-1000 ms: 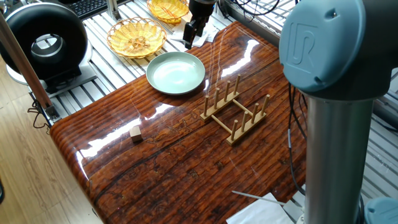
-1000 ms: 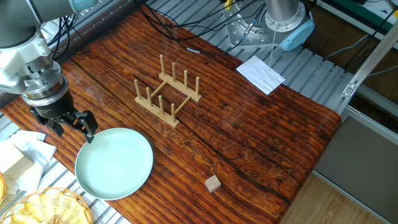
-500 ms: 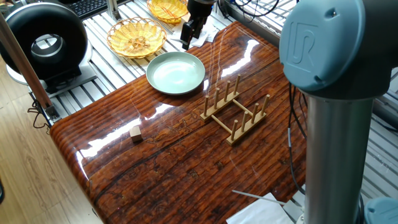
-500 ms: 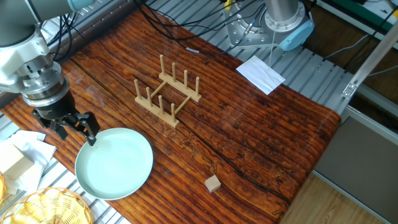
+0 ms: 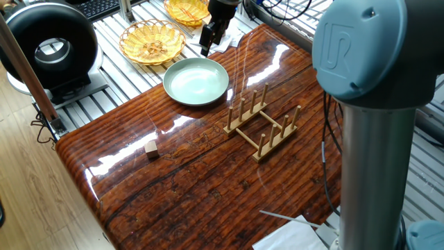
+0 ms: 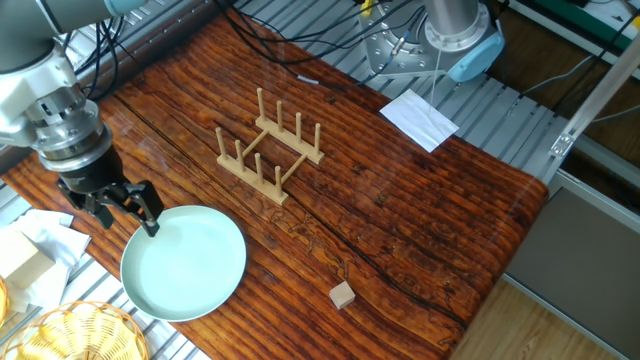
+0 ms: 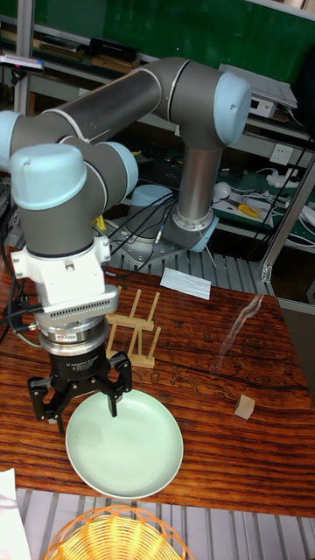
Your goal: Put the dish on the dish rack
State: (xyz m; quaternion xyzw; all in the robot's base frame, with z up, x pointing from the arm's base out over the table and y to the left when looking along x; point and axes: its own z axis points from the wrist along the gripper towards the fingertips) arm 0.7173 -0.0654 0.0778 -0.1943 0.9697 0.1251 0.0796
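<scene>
My end effector (image 6: 122, 204) hangs over the counter (image 6: 400, 230) at the corner where the dish (image 6: 184, 262) lies, its two fingers spread apart with nothing between them. One fingertip (image 6: 150, 225) sits right at the dish's rim; whether it touches the rim I cannot tell. In the tall fixed view my end effector (image 7: 80, 404) hovers just above the far edge of the dish (image 7: 124, 444), fingers pointing down.

The dish rests flat at the counter's edge, part of it reaching past the edge over the metal slats beside the counter. It is empty and right side up. The dish rack (image 6: 270, 148) stands upright near the middle of the counter, well apart from the dish, with no plate in it. In one fixed view the rack (image 5: 262, 124) sits between the dish (image 5: 196, 81) and the far side of the counter. A small wooden cube (image 6: 343, 294) lies toward one short end of the counter, apart from everything. Two wicker baskets (image 5: 152, 40) rest on the slats just beyond the dish.
</scene>
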